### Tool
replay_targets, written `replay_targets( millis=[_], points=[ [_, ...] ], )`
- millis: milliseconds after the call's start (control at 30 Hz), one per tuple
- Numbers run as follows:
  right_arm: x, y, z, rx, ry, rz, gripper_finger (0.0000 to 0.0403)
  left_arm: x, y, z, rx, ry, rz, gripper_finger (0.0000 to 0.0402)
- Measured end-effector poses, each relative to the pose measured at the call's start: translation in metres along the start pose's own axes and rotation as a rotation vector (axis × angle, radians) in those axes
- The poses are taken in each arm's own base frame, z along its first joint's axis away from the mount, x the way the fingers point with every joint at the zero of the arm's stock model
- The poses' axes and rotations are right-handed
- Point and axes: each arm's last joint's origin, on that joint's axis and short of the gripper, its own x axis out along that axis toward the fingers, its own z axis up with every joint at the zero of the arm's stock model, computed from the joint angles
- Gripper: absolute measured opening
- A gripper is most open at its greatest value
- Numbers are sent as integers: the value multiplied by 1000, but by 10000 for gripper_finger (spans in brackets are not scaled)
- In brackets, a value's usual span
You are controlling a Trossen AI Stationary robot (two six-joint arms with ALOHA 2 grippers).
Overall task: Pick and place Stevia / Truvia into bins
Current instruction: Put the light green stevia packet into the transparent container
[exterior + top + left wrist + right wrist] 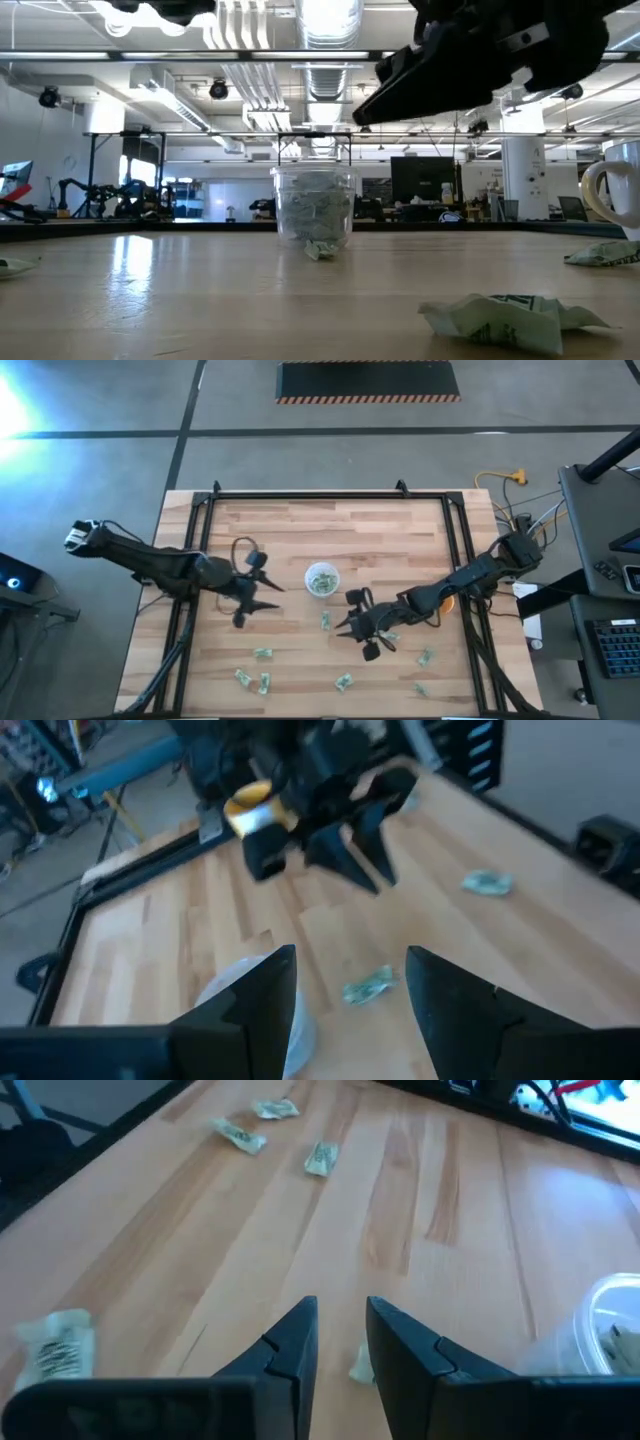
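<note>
The translucent white cup (321,580) stands upright mid-table with several green-and-white packets inside; it also shows in the low view (314,215). Loose packets lie flat on the wood: one near the cup (326,620) and several toward the near edge (263,653) (343,681) (425,657). My left gripper (268,595) hovers left of the cup, open and empty (350,960). My right gripper (345,625) hovers right of the near packet, narrowly open and empty (340,1305); a packet (360,1365) lies on the table below its fingers.
An orange cup (447,600) stands under my right arm at the table's right. A black frame rail (330,495) runs round the table. A crumpled packet (510,318) lies close to the low camera. Bare wood (330,530) lies beyond the cup.
</note>
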Motion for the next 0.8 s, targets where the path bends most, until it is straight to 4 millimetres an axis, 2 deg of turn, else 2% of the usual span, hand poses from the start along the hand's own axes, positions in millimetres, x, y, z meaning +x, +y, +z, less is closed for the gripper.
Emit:
replay_targets(
  millis=[167, 367, 500, 800],
  points=[
    [28, -9, -11, -12, 25, -32, 71, -20, -8, -1, 11, -58, -20, 173],
    [48, -26, -6, 48, 79, -74, 68, -32, -11, 0, 0, -103, -32, 173],
    [55, -30, -3, 83, 130, -82, 66, -32, -10, -1, -9, -97, -16, 173],
    [55, -29, -1, 176, 163, -84, 63, -30, -11, -2, -7, -84, -10, 173]
  ],
)
